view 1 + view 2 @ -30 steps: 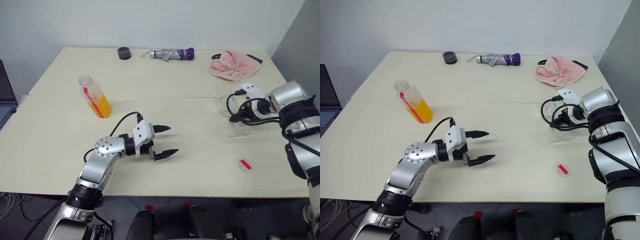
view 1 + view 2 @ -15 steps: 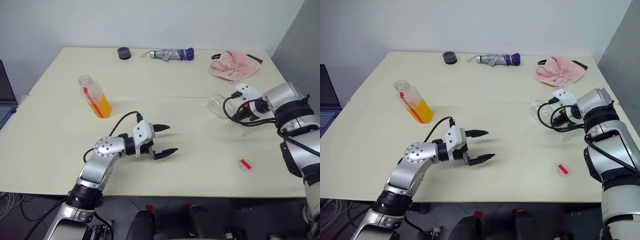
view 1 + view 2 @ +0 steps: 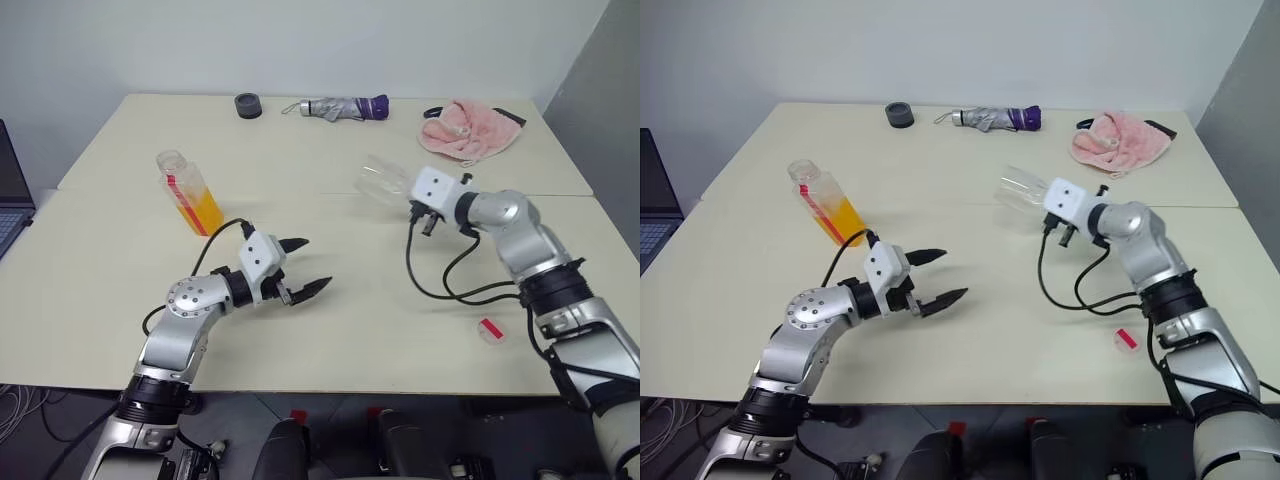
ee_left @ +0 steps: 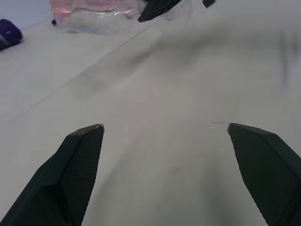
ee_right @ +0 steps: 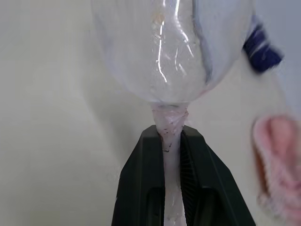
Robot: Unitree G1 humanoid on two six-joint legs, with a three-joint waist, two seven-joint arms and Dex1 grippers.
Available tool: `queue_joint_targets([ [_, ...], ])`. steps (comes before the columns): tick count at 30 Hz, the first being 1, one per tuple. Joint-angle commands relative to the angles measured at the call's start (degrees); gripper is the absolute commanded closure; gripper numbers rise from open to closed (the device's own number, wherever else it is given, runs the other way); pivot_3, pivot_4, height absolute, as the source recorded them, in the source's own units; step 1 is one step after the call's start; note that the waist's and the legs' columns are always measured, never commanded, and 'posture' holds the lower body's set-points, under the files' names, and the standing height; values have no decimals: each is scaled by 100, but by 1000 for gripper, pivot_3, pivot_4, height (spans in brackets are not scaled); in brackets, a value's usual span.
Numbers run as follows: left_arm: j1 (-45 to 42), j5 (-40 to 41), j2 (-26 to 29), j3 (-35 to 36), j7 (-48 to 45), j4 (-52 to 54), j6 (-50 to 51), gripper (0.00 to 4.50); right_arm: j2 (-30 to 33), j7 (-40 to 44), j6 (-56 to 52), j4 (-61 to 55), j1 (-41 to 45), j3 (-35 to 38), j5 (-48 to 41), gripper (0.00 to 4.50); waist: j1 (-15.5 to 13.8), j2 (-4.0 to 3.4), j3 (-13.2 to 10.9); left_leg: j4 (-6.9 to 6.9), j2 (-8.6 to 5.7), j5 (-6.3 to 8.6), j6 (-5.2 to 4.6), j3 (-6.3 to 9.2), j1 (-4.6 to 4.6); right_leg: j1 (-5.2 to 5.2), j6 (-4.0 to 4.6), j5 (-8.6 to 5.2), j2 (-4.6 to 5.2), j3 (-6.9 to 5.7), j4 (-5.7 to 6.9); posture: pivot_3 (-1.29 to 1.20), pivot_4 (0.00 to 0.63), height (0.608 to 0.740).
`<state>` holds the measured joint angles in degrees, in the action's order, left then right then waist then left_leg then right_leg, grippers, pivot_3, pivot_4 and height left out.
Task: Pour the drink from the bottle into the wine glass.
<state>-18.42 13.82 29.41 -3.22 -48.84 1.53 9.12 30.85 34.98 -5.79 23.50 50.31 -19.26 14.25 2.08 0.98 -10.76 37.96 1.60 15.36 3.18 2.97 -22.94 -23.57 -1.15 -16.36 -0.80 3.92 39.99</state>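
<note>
Above the table, right side: right gripper clamps the wine glass stem, bowl tipped sideways, probably for carrying.
Near left: left gripper spread, empty.
Far left: bottle upright, uncapped, awaiting pickup.

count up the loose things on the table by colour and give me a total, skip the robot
clear: 2, the bottle with orange drink and the wine glass, held off the table by its stem in the right gripper
pink or red: 2, the pink cloth and the small red cap
grey and purple: 1, the folded umbrella
dark grey: 1, the round disc
black: 1, the thing partly under the pink cloth
total: 7
</note>
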Motion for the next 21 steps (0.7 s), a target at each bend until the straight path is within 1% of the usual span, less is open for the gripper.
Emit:
queue_joint_targets([
  [1,-17,85,121,313,137,47,106,0,-424,-958,592,-330,-44,363,50,4354,6,0,0,1,0,0,0,0,0,0,0,0,0,0,0,0,150,740],
  [5,8,129,186,416,117,79,186,0,-978,-1688,937,-121,-154,718,-125,4354,4,1,1,0,2,-1,1,3,1,1,1,0,-3,-3,1,0,150,740],
  [9,3,273,209,574,121,105,373,0,-1990,-2026,1003,-20,-435,1452,-1154,4354,-4,2,1,0,4,0,1,3,1,4,1,1,1,-2,0,0,150,740],
  [11,3,356,224,635,110,137,460,0,-2322,-2070,991,-17,-550,1613,-1397,4354,-3,2,1,-1,6,0,1,5,2,5,1,1,1,-3,0,0,150,740],
  [14,-23,384,281,735,142,132,559,0,-2922,-2130,1168,219,-767,1710,-1706,4354,3,2,1,0,5,0,1,5,3,5,1,1,0,-4,1,0,150,740],
  [16,-20,426,308,813,158,132,622,0,-3195,-2178,1313,510,-783,1766,-1786,4354,19,2,1,-1,5,0,1,4,5,5,1,1,-1,-3,1,0,150,740],
  [21,-7,466,386,896,136,164,702,0,-3481,-2315,1770,1413,-752,1652,-1564,4354,47,2,2,-1,4,0,1,6,5,5,1,1,-2,-4,2,0,150,740],
])
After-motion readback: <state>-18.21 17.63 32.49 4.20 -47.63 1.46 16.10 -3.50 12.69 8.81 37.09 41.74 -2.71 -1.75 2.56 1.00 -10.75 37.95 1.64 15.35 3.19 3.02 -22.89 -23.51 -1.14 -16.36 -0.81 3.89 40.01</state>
